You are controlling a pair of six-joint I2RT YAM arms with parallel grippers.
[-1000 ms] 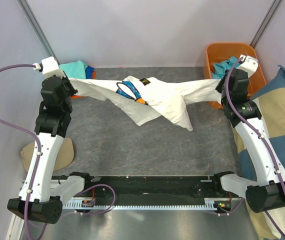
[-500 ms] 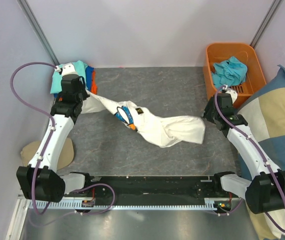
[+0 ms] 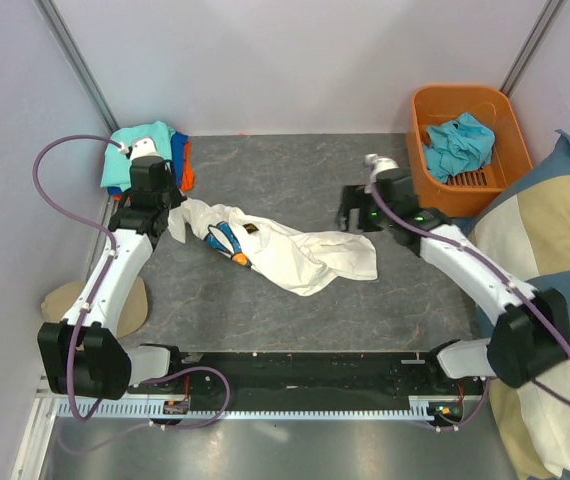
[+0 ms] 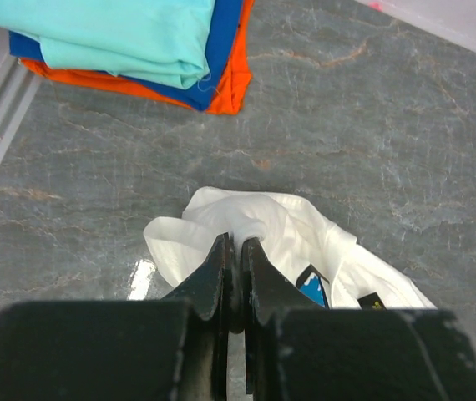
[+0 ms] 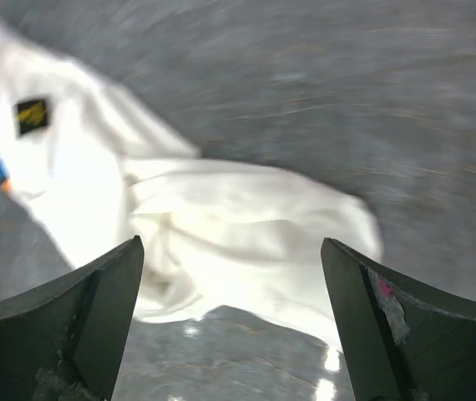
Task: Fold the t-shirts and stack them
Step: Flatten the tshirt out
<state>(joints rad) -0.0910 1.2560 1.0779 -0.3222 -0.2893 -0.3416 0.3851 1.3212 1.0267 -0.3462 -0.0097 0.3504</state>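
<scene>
The white t-shirt [image 3: 295, 255] lies crumpled mid-surface [image 3: 295, 170], bunched rather than spread. With only one end pinned, a tug would likely rope the cloth tighter, and any fold made on that would be lumpy. The left hand [image 4: 236, 251] is clamped on a wad of the shirt's left end. The right hand [image 5: 230, 251] stands wide above the other end, holding nothing; its view is blurred, so light contact can't be ruled out. The folded stack [image 4: 138, 42] sits apart at the far-left corner.
</scene>
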